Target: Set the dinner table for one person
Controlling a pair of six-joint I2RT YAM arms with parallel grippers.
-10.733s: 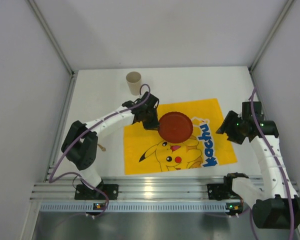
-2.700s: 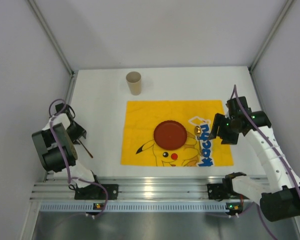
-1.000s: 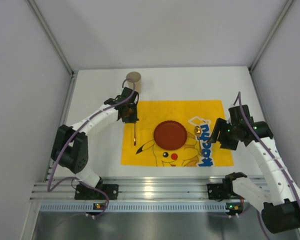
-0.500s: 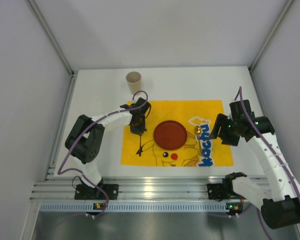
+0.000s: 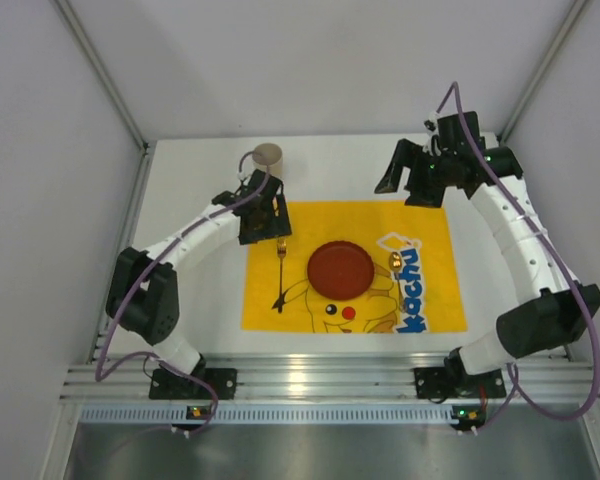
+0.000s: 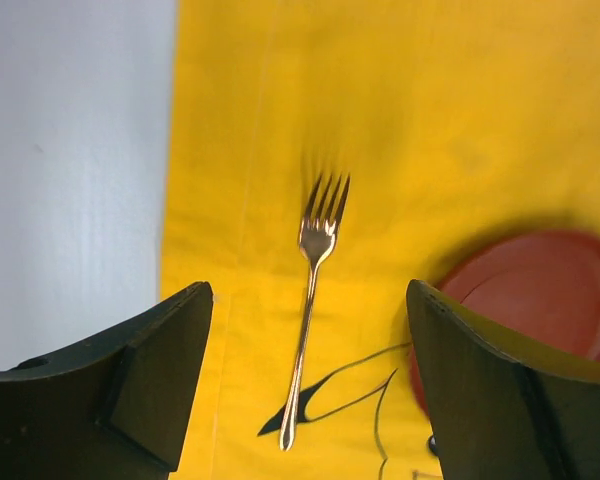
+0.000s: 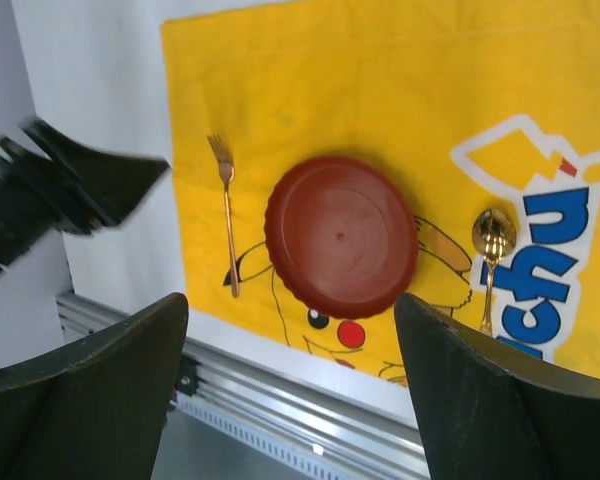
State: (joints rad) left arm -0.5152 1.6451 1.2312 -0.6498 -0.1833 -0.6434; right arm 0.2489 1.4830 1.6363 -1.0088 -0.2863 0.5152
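A yellow Pikachu cloth [image 5: 350, 225] lies on the white dinner table [image 5: 190, 190]. At the cloth's middle sits a red plate [image 5: 340, 268]. A gold fork [image 5: 279, 275] rests on the cloth to the plate's left, and a gold spoon [image 5: 394, 262] to its right. My left gripper [image 5: 262, 215] hovers open just beyond the fork's tines; in the left wrist view the fork [image 6: 315, 280] lies free between the wide fingers of that gripper [image 6: 308, 330]. My right gripper [image 5: 415, 180] is raised over the cloth's far right corner, open and empty [image 7: 290, 305], looking down on the plate [image 7: 340, 235].
A beige paper cup [image 5: 268, 165] stands on the table beyond the cloth's far left corner, close to my left wrist. The silver rail [image 5: 300, 375] runs along the near edge. Grey walls close in three sides.
My left gripper opened and let go of the fork, which now lies left of the plate, then drew back toward the cup. My right arm swung up to the far right.
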